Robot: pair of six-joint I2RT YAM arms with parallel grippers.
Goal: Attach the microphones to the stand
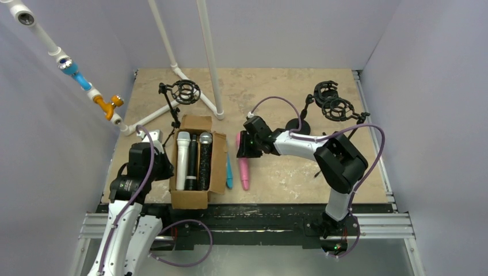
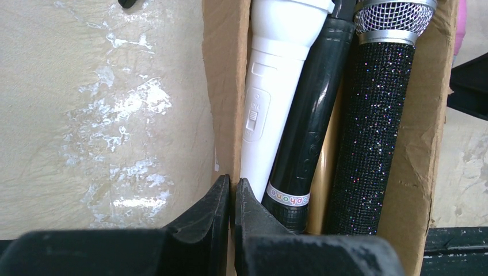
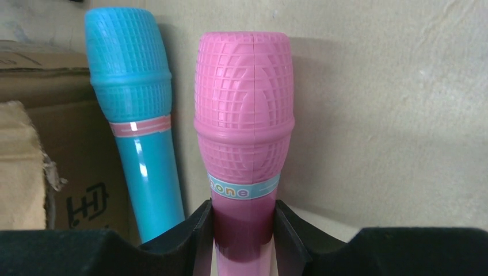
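Beside the box (image 1: 193, 199), right hand (image 3: 241, 227) pinches pink microphone (image 3: 244, 109) by blue microphone (image 3: 131, 86); left hand (image 2: 232, 198) pressed together.

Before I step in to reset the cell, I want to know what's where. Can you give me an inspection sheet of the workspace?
Surface: beige stone-look tabletop, glossy patches.
Job's things: pink plastic microphone and blue plastic microphone lie beside an open cardboard box; white plastic microphone, slim black microphone and black glitter microphone lie inside it; black ring-mount stands at the back hold none.
Clutter: nothing seen.
Tools: left tool shut at the box's left wall; right tool closed on the pink microphone's handle.
Cables: purple cables loop along both arms.
Surroundings: white PVC pipes, lilac walls.
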